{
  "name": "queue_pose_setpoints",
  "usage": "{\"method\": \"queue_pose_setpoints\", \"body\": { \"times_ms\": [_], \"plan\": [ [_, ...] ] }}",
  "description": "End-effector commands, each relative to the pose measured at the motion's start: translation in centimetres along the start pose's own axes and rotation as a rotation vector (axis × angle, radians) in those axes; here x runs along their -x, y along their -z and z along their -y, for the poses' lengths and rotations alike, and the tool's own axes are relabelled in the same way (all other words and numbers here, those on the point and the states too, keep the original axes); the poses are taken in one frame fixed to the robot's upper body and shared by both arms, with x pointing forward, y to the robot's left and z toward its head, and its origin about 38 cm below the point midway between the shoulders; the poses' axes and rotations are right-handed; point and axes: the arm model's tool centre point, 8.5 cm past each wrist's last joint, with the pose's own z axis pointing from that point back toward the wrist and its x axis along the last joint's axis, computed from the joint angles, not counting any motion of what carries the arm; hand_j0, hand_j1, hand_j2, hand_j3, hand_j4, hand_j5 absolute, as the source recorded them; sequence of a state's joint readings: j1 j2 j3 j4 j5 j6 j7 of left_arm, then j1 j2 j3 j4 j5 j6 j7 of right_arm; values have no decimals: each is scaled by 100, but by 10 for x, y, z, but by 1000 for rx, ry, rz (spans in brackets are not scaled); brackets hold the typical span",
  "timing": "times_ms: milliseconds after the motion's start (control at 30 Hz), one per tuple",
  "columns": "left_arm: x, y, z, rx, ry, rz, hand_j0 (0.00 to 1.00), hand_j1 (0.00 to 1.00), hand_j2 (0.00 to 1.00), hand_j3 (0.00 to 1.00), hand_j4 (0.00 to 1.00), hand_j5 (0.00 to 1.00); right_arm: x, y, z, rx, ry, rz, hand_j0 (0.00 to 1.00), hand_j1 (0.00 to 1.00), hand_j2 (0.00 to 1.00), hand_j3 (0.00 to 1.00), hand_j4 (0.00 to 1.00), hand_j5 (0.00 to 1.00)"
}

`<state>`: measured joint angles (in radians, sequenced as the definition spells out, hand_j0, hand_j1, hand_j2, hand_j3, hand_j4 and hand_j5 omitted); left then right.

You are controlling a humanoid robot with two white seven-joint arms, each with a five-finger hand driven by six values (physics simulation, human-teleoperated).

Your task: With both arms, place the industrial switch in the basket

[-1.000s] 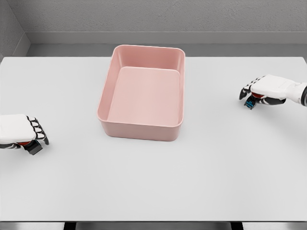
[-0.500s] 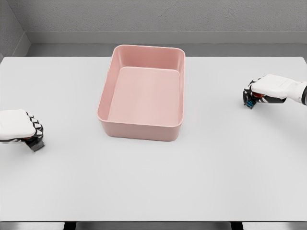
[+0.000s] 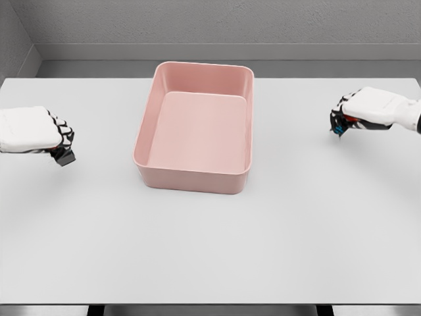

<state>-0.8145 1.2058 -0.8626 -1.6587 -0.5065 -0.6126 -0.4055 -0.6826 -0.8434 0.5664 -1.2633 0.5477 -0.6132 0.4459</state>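
Observation:
The pink basket (image 3: 195,172) stands open-topped and empty at the table's middle. Left of it hovers my left hand (image 3: 41,131), fingers curled around a small dark industrial switch (image 3: 64,157) that pokes out below the knuckles. Far to the right, my right hand (image 3: 364,110) is curled on another small switch (image 3: 339,130) with a blue tip and a red part under the palm. Both hands are well apart from the basket, one on each side. Most of each switch is hidden by the fingers.
The white table (image 3: 210,243) spreads wide around the basket, with its front edge near the bottom of the view. A grey wall (image 3: 210,26) runs behind the table's far edge.
My left hand has risen and moved away from the front edge towards the basket's level, with the dark switch in it. My right hand has lifted slightly with its switch.

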Motion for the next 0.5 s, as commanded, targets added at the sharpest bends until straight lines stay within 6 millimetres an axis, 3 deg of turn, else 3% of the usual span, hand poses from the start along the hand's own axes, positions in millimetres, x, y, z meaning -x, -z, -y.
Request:
{"method": "queue_pose_setpoints", "body": {
  "times_ms": [0, 133, 333, 467],
  "plan": [
    [-4, 11, -6, -29, -1, 22, 32, 32, 32, 32, 32, 32, -6, -1, 10, 25, -16, 19, 43, 43, 43, 43, 43, 43],
    [-9, 34, -37, -78, 55, 73, 32, 32, 32, 32, 32, 32, -11, -8, 19, 43, -33, 36, 43, 43, 43, 43, 43, 43],
    [-9, 43, -78, -163, 111, 88, 32, 32, 32, 32, 32, 32, -24, -7, 32, 72, -63, 72, 43, 43, 43, 43, 43, 43],
    [-28, 72, -100, -176, 157, 176, 32, 32, 32, 32, 32, 32, -33, -6, 40, 92, -85, 93, 43, 43, 43, 43, 43, 43]
  ]
}}
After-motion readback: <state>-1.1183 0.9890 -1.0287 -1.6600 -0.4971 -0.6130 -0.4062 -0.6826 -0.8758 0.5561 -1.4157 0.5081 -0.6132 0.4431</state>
